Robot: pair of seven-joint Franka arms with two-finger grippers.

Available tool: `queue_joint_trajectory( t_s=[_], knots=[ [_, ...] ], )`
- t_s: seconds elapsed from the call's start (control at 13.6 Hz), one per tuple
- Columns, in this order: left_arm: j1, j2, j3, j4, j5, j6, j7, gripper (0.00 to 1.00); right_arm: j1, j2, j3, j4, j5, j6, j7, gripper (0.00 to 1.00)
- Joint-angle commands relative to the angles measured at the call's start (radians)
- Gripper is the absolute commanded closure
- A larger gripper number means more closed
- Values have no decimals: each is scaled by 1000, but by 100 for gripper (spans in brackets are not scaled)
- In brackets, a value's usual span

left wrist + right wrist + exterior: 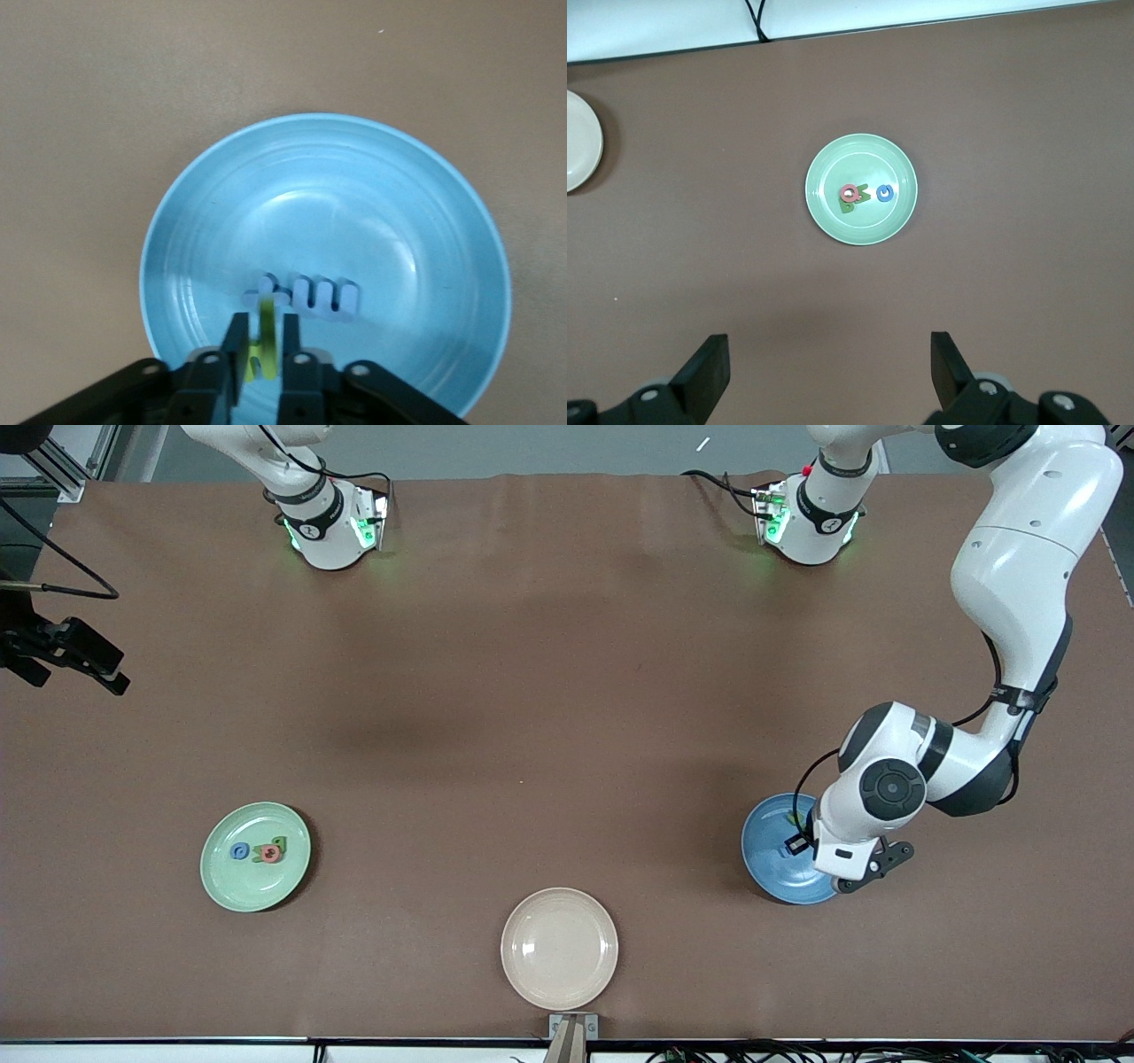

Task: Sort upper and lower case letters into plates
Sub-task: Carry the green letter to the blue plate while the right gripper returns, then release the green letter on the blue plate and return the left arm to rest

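The left gripper (261,350) hangs low over the blue plate (769,849), which sits toward the left arm's end of the table, and its fingers (234,354) are clamped on a yellow-green letter (263,341) held upright between them. From the left wrist view, two pale blue letters (310,295) lie side by side in the dish beneath it, one of them shaped like an m; the other is partly hidden by the held piece, so I can't make out which letter it is.

Toward the right arm's end of the table rests the pale green plate (255,856). In it sit a blue ring letter (239,851), a red letter (270,855) and a green letter (280,842), the red one touching the green, the blue one just beside them.

The right gripper (830,372) waits high up, over the brown table (532,691) by its edge, with its fingers (709,372) spread wide and nothing between them.

A cream-beige plate (559,949) lies between the two coloured dishes, nearer the front camera than either, well apart from both
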Motion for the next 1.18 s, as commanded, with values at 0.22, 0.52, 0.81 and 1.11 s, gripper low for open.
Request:
queue_joint_trajectory(
  t_s=[0.22, 0.52, 0.81, 1.11],
  knots=[
    [1, -34, -42, -4, -5, -34, 11, 0, -1, -14, -9, -8, -1, -35, -27, 0],
    [0, -128, -64, 14, -5, -109, 145, 0, 0, -15, -9, -10, -1, -36, -5, 0],
    [22, -242, -75, 33, -26, -181, 203, 0, -1, 0, -9, -7, -1, -32, -21, 0],
    [67, -389, -75, 53, -184, -321, 255, 0, -1, -1, -9, -8, 1, -36, -18, 0]
  ],
)
